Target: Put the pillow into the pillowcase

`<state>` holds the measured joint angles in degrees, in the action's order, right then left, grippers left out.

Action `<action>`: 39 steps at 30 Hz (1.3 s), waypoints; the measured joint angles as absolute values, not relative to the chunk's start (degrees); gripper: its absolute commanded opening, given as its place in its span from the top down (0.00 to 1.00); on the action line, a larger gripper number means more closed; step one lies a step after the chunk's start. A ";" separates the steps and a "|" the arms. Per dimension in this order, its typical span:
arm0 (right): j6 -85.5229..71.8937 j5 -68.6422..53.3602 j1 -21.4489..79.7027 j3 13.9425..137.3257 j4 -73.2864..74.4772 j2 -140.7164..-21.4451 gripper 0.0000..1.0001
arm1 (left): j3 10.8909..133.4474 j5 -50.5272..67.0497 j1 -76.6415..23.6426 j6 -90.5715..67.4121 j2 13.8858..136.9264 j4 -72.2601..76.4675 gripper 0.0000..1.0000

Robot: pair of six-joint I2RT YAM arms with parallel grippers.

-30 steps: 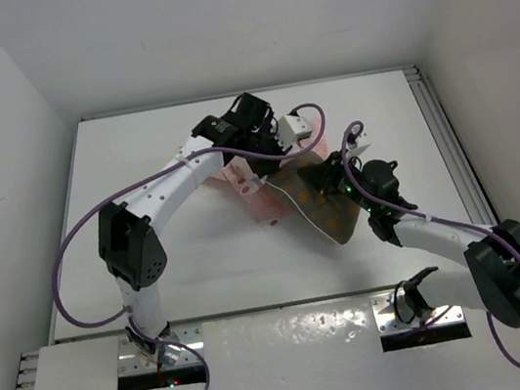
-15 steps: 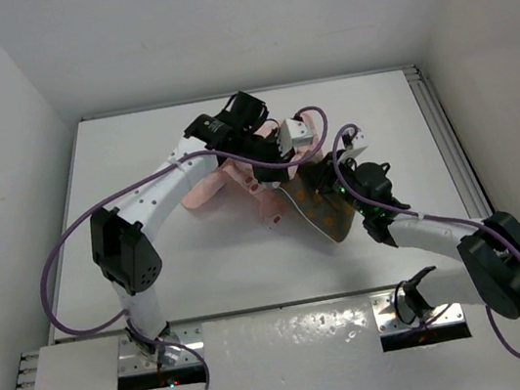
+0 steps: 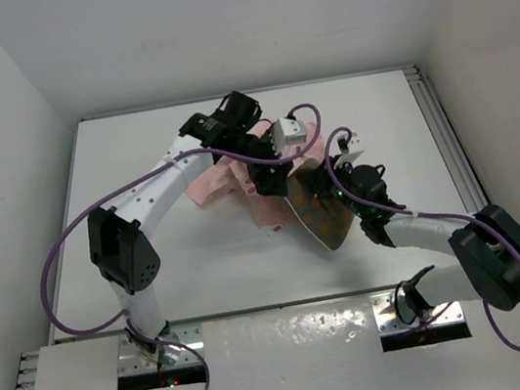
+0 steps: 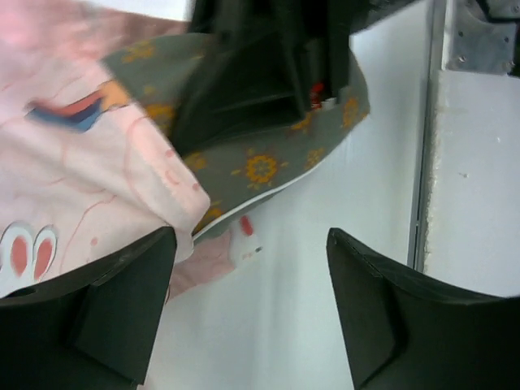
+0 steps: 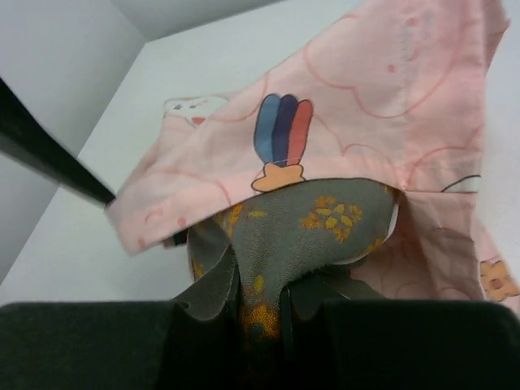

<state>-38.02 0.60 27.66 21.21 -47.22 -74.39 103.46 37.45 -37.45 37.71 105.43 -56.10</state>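
The pillow (image 5: 325, 219), olive-brown with orange dots, is pinched by its near edge in my right gripper (image 5: 264, 313), which is shut on it. Its far end sits under the mouth of the pink pillowcase (image 5: 366, 106), which drapes over it. From above, the pillow (image 3: 318, 215) lies mid-table with the pillowcase (image 3: 214, 184) bunched to its left. My left gripper (image 4: 250, 264) stands open well above the table beside the pillowcase's edge (image 4: 81, 162). Nothing is between its fingers (image 4: 122, 309). In the left wrist view the pillow (image 4: 264, 166) pokes out from under the cloth.
The white table (image 3: 138, 175) is walled on three sides. A metal rail (image 3: 449, 135) runs along its right edge. Purple cables loop over both arms near the cloth. In the top view my left gripper (image 3: 272, 175) and right gripper (image 3: 332, 195) are close together.
My left gripper has opened and let go of the pillowcase, which now hangs over the pillow's end. The right gripper has barely moved the pillow.
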 measured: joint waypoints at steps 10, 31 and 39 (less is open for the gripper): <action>-43.72 2.74 28.01 19.66 -48.21 -81.62 1.00 | 96.71 22.48 -28.67 29.71 97.71 -48.84 0.83; -53.54 6.44 27.83 22.83 -50.85 -88.47 1.00 | 69.95 4.84 -45.30 30.13 103.81 -26.70 0.24; -53.67 6.33 27.16 22.83 -49.01 -88.44 1.00 | 65.63 1.15 -45.30 30.06 107.15 -15.88 0.27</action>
<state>-53.67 6.33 27.16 22.83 -49.01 -88.44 65.63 1.15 -45.30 30.06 107.15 -15.88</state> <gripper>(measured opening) 0.146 0.734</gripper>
